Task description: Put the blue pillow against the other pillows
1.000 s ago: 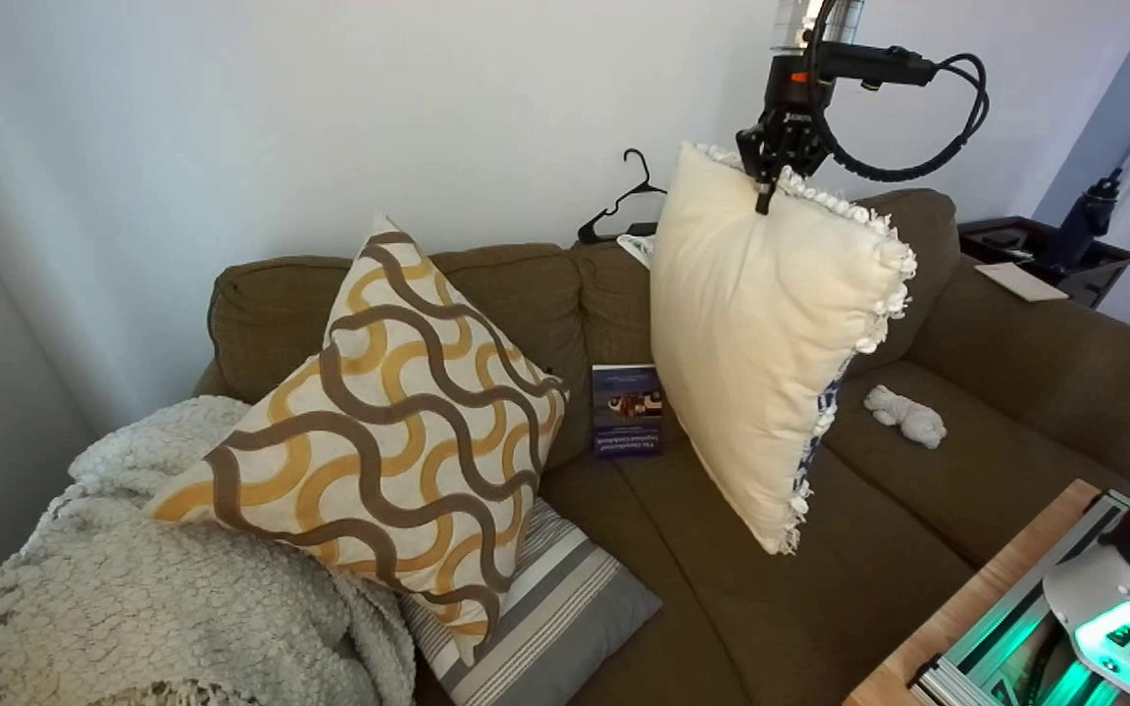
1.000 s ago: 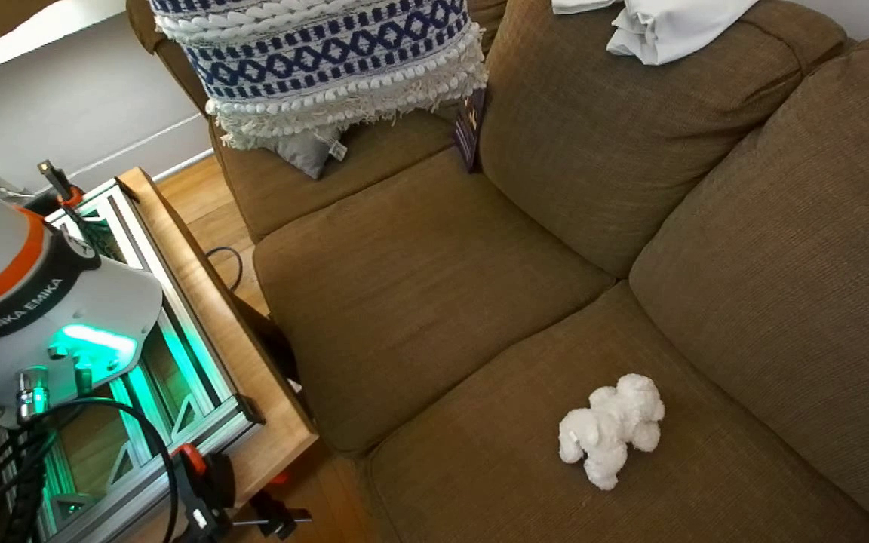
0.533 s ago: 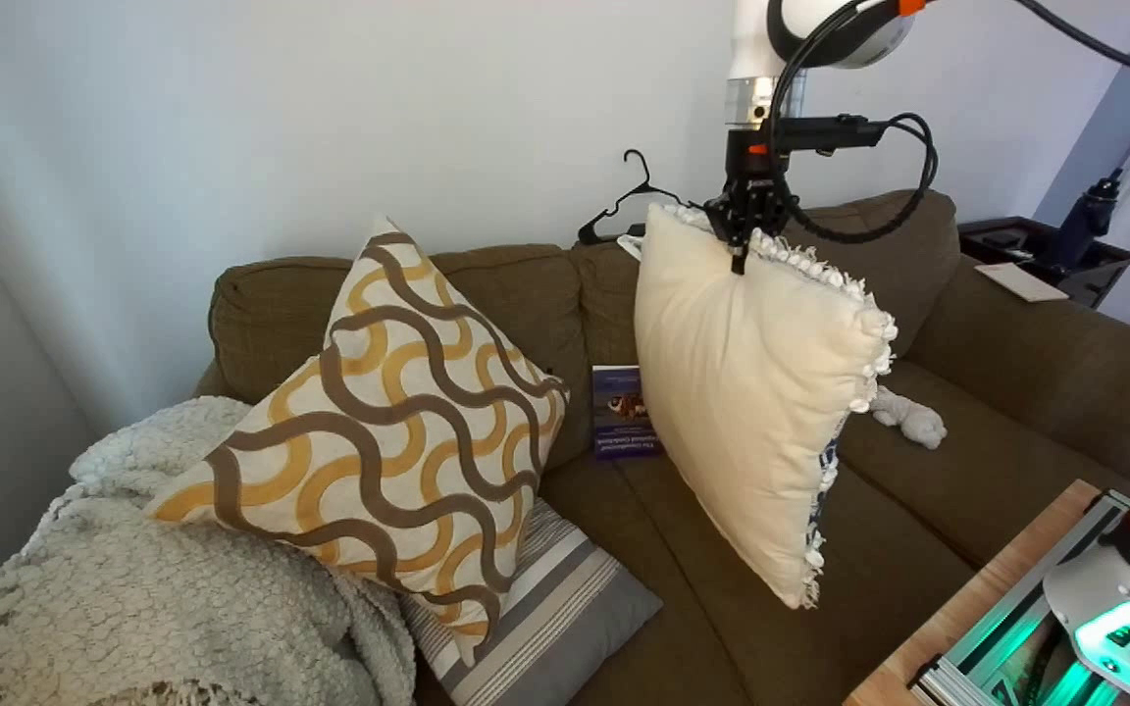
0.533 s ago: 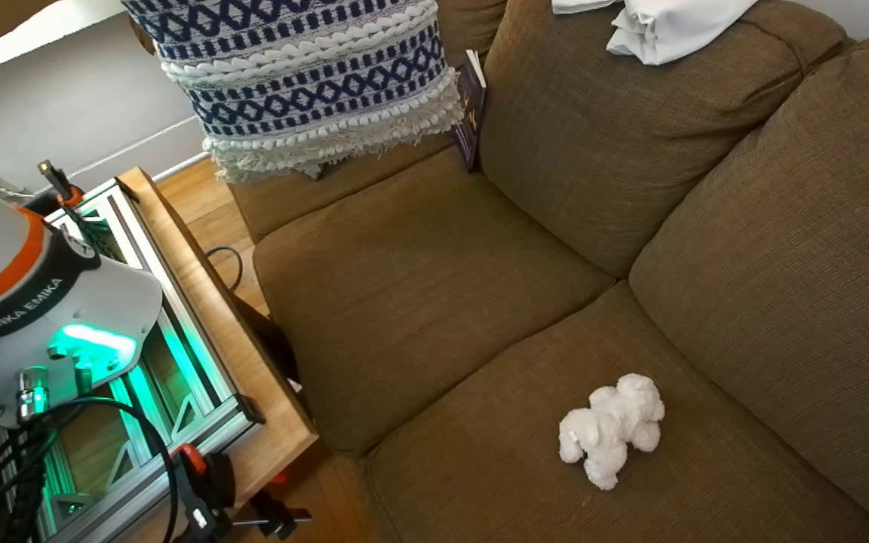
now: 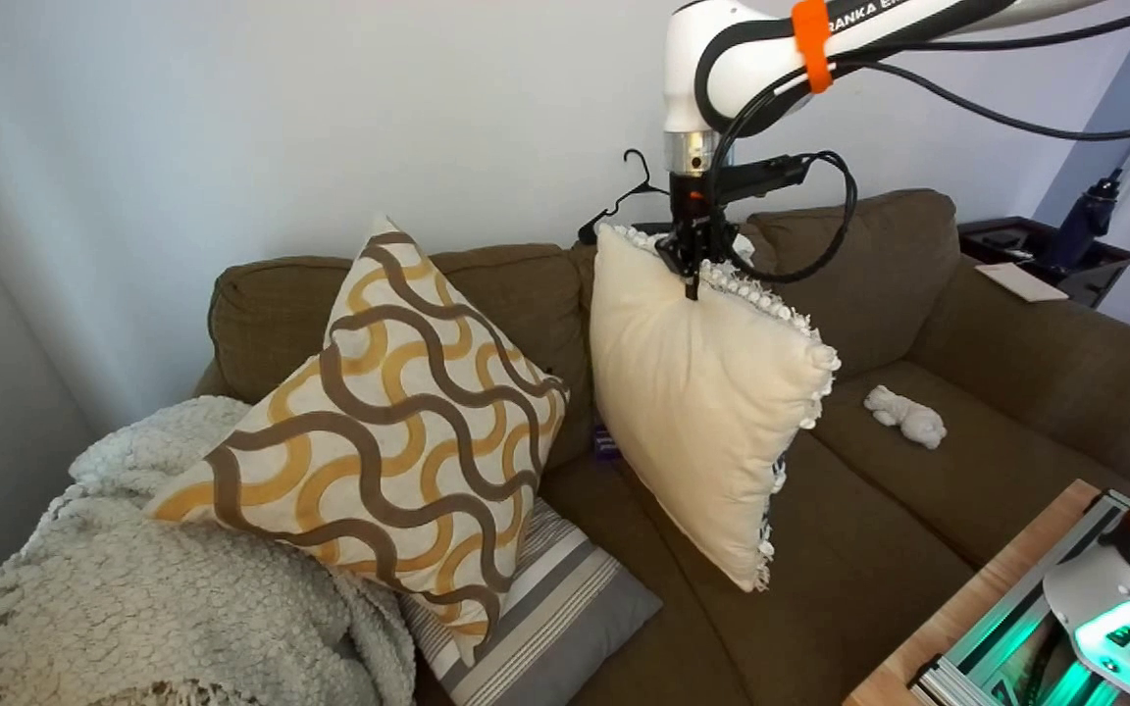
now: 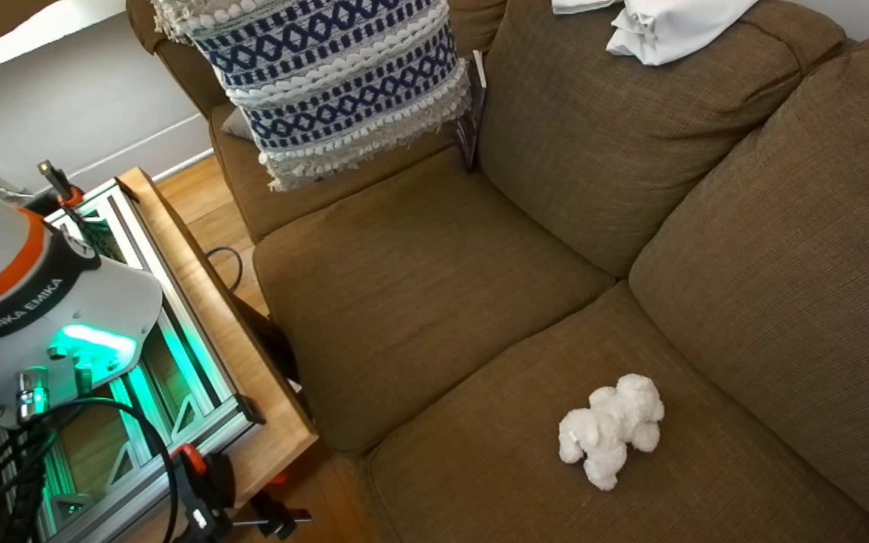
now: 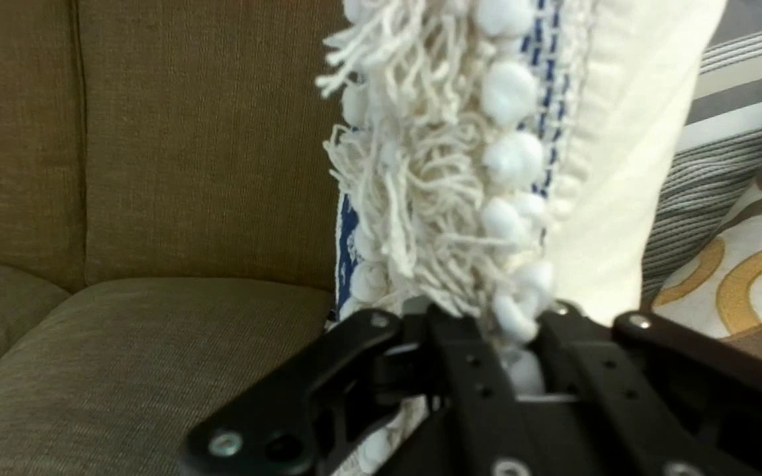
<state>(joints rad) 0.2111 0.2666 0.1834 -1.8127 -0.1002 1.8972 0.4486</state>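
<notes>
The blue pillow (image 5: 693, 412) hangs from my gripper (image 5: 694, 278), its cream back showing in an exterior view. Its navy-and-white banded front shows in an exterior view (image 6: 329, 83). In the wrist view my gripper (image 7: 493, 330) is shut on the fringed top edge of the pillow (image 7: 606, 165). The pillow hangs tilted over the sofa seat; I cannot tell whether its lower corner touches. The wavy yellow pillow (image 5: 388, 431) leans at the left, apart from it. The striped pillow (image 5: 565, 608) lies under the wavy one. Both show at the right of the wrist view.
The dark blue book (image 5: 606, 443) stands against the sofa back, mostly hidden behind the held pillow. A white plush toy (image 6: 612, 430) lies on the seat. A knitted blanket (image 5: 133, 588) lies at the left. A hanger (image 5: 639, 186) stands behind the sofa back. The robot's wooden table (image 5: 997, 588) borders the seat.
My gripper and the held pillow have come down, then moved left toward the wavy pillow in an exterior view. The held pillow now covers most of the book there. The other pillows stayed put.
</notes>
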